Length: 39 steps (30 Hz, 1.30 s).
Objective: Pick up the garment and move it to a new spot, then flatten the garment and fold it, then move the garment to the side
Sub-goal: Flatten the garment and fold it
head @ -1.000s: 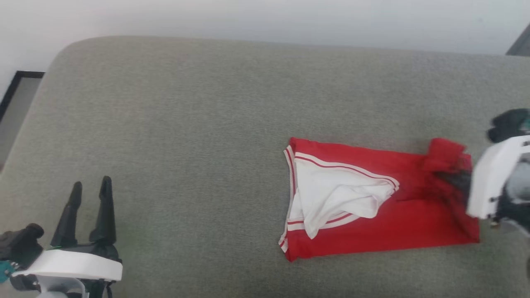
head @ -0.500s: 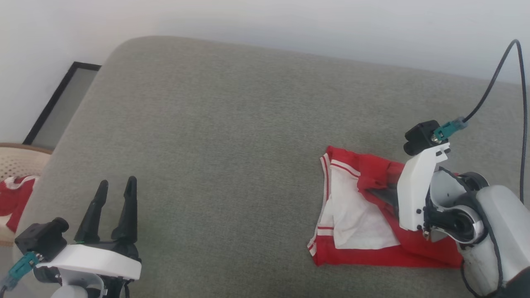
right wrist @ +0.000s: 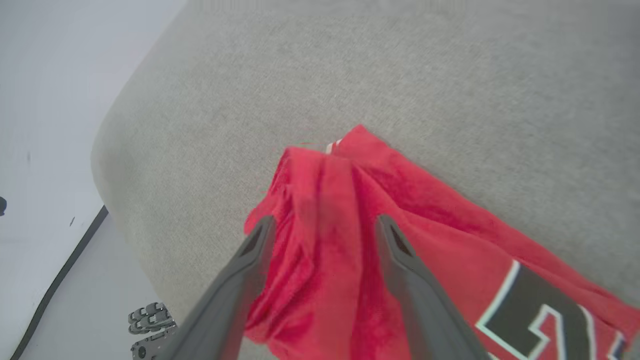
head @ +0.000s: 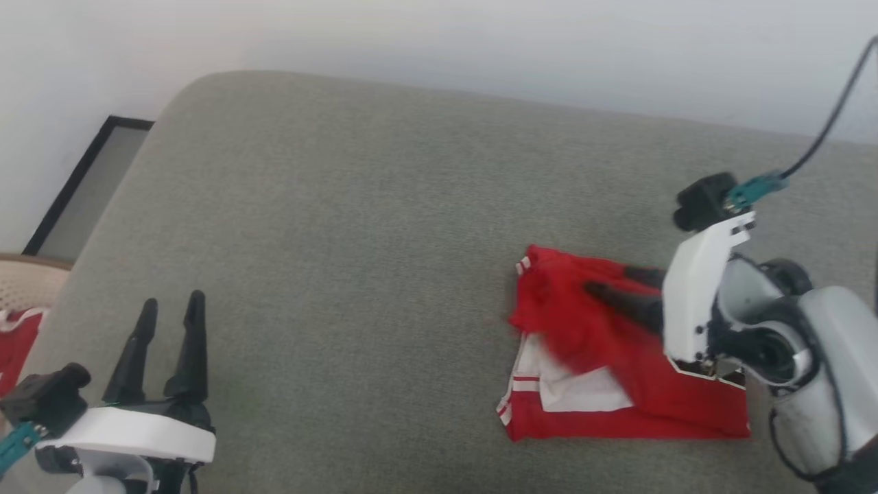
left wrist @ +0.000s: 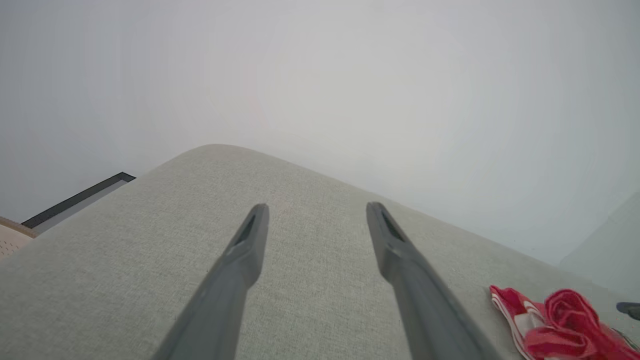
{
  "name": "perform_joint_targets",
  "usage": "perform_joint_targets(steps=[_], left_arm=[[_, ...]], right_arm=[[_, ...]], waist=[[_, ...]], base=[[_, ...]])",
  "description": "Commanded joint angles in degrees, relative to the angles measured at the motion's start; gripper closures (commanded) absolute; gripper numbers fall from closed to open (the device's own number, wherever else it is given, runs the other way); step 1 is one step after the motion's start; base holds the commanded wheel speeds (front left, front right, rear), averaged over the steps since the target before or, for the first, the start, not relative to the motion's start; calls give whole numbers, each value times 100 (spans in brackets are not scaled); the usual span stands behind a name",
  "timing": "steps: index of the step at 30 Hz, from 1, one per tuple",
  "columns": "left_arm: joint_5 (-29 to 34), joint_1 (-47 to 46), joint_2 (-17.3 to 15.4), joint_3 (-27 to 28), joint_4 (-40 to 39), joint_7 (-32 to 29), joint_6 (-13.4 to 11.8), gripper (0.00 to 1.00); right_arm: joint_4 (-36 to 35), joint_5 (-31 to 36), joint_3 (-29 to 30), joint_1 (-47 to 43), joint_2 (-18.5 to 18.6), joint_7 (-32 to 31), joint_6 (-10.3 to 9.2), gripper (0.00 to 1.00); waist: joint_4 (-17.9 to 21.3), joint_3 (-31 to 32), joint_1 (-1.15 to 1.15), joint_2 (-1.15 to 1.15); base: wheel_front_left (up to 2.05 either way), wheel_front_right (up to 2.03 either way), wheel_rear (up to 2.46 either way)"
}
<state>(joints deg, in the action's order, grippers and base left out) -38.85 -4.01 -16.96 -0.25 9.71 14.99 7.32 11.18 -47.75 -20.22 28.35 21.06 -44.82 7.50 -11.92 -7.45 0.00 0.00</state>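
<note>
The garment [head: 617, 391], a red shirt with a white sleeve, lies folded on the right of the grey padded surface [head: 377, 226]. Its upper red layer is bunched and blurred over the sleeve. My right gripper [head: 607, 278] hovers over that layer, pointing left. In the right wrist view the right gripper [right wrist: 325, 220] is open, the loose red fold [right wrist: 320, 210] showing between its fingers, and black-and-white lettering [right wrist: 540, 310] shows lower right. My left gripper [head: 171, 300] stands open and empty at the lower left, far from the shirt. From the left gripper [left wrist: 316, 207] the garment [left wrist: 560, 325] shows at the lower right.
A beige basket [head: 24, 281] holding red cloth sits past the surface's left edge. A black-framed panel [head: 89, 178] lies on the floor beside the rounded far-left corner. A black cable [head: 830, 123] rises from my right wrist. A white wall runs behind.
My right gripper carried the shirt's red end leftward over the white sleeve, and its jaws have opened. The head camera shifted. The left gripper stays open.
</note>
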Motion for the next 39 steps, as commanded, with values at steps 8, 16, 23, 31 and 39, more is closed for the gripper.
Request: perform_joint_targets(steps=[8, 16, 23, 31, 39], left_arm=[[-51, 151, -91, 249, -134, 23, 13, 0], [30, 292, -185, 484, -126, 23, 13, 0], [81, 398, -263, 587, -101, 23, 13, 0], [168, 541, -360, 639, -74, 23, 13, 0], [316, 770, -433, 670, -52, 23, 13, 0]], right_arm=[[-363, 157, 517, -186, 317, 500, -2, 0], [-226, 333, 1062, -556, 345, 1483, -3, 0], [-54, 644, 1248, -860, 433, 2454, -3, 0], [298, 1036, 1250, -1261, 540, 3784, -2, 0], [666, 1397, 1166, -1546, 598, 4954, -3, 0]], waist=[[522, 68, 0, 0], [1026, 190, 0, 0], [1328, 288, 0, 0], [1510, 500, 0, 0], [1532, 705, 0, 0]], base=[[0, 0, 0], [0, 0, 0], [0, 0, 0], [0, 0, 0], [0, 0, 0]])
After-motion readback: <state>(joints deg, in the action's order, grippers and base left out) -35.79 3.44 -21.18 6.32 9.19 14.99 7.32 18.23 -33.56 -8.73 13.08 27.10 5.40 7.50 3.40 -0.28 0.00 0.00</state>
